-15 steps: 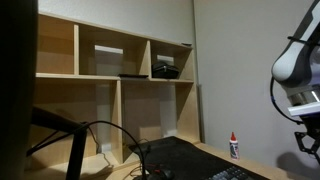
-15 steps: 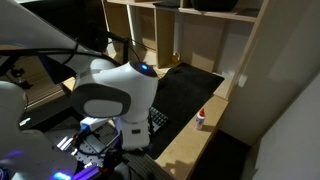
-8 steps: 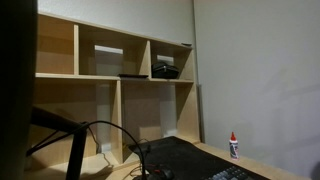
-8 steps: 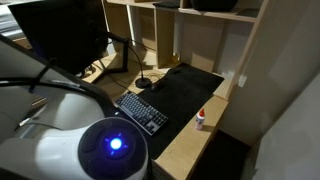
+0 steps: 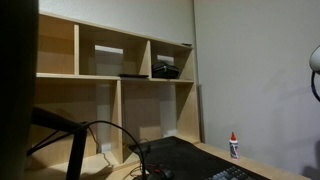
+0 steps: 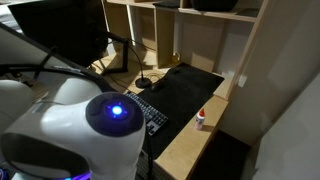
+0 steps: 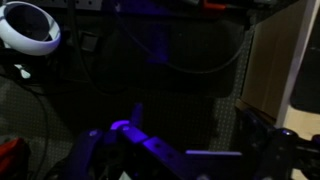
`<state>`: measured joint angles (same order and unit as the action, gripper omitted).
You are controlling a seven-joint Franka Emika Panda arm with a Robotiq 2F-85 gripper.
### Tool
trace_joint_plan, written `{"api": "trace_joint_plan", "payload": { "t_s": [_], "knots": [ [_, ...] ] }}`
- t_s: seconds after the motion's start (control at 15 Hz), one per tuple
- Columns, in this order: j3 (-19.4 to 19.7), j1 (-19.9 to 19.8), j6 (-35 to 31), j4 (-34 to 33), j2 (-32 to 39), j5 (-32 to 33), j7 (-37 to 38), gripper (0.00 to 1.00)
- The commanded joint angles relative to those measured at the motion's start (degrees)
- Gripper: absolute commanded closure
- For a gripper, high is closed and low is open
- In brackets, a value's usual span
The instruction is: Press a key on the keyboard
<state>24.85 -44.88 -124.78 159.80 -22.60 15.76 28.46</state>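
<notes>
Firstly, in an exterior view, the keyboard (image 5: pixel 232 174) is glimpsed only as a dark strip at about 5 o'clock, at the edge of a black mat (image 5: pixel 185 157) below the wooden shelves (image 5: pixel 115 75). A small white glue bottle (image 5: pixel 233 146) with a red cap is seen upright just beyond it. Only a sliver of the arm (image 5: pixel 315 85) is shown, at 3 o'clock.

In an exterior view from above, the arm's white body (image 6: pixel 85 135), lit by a blue lamp, fills the 7 o'clock quarter and hides only the near edge of the keyboard (image 6: pixel 156 119); most of its length is left showing near the centre. The mat (image 6: pixel 190 85) runs toward 1 o'clock on the wooden surface (image 6: pixel 185 148), and the bottle (image 6: pixel 201 119) stands apart from the keyboard, toward 3 o'clock.

In the wrist view, little is made out beyond a purple glow. A round white object (image 7: pixel 28 26) is seen at 10 o'clock. The gripper (image 7: pixel 178 155) is only hinted at by dim shapes at 6 o'clock; whether its fingers are apart or together cannot be told. No keys are recognised here.

The approach is judged unfinished. The gripper is best brought over the keyboard's middle, its fingers drawn together into one tip, then lowered straight onto a single key and pressed lightly, with the bottle kept clear.
</notes>
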Motion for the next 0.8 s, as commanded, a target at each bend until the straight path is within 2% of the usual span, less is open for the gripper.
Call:
{"api": "trace_joint_plan", "payload": {
  "t_s": [0.0, 0.13, 0.2, 0.53, 0.6, 0.73],
  "knots": [
    [-4.1, 2.4, -1.7, 0.3, -5.4, -8.0, -4.2, 0.0],
    [-5.3, 2.4, -0.6, -0.4, -6.7, -11.0, -3.7, 0.0],
    [-6.2, 1.5, -0.3, -0.7, -5.1, -9.6, -2.8, 0.0],
    [-6.6, 1.6, -0.2, -0.7, -6.5, -10.6, -2.8, 0.0],
    [-9.0, 2.5, -2.6, -0.7, -4.2, -8.7, -1.2, 0.0],
    [-11.3, 5.5, -4.7, -0.7, -2.8, -10.6, -0.7, 0.0]
  ]
}}
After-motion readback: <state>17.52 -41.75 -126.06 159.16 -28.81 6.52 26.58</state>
